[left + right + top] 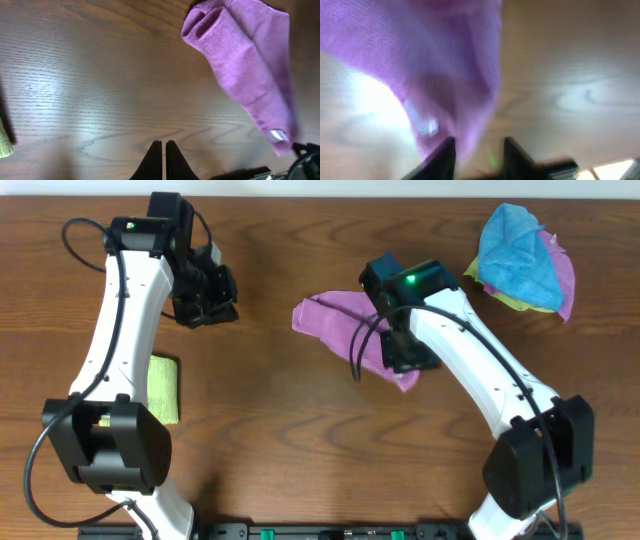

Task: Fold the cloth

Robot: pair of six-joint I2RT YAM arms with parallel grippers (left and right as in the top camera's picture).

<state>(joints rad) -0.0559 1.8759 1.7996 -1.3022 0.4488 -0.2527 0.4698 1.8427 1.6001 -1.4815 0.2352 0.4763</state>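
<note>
The magenta-purple microfibre cloth [340, 325] is lying bunched in a long rumpled roll at the centre of the overhead frame on the brown wooden table [280, 430]. The right gripper [479, 150] is hovering over the cloth's lower-right end by the small white tag [276, 135]; its jaws are parted with nothing between them, though blur is hiding any contact. The left gripper [164, 145], jaws pressed together and empty, is hanging well apart at the upper left. Judging from this, the roll is needing spreading first: the right pinching one layer at the tagged corner, the left opening to pin the far end.
</note>
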